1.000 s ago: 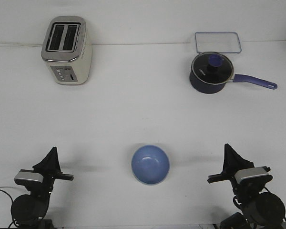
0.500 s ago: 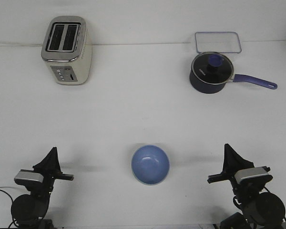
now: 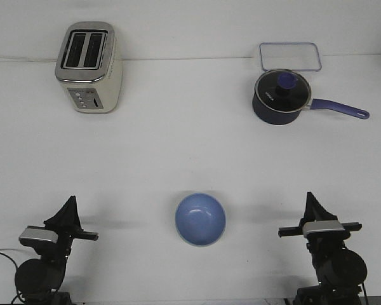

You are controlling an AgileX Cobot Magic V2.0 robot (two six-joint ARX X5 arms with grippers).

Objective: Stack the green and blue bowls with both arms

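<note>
Jaws look closed on both grippers, left gripper [image 3: 69, 206] and right gripper [image 3: 312, 202] flanking the blue bowl [image 3: 200, 219] midway between them

Left pincer [image 3: 68, 204] pointed upward, tips together, silver block just below it, right pincer [image 3: 312, 202] likewise upright, tips together, both arms low

The blue bowl [image 3: 200, 219] looks smooth, with a soft sheen inside. The toaster [image 3: 89, 67] pairs brushed metal on top with cream, satin sides. The saucepan [image 3: 281, 97] at 1 o'clock is dark and glossy under a glass lid. The desk [image 3: 190, 152] is matt white.
</note>
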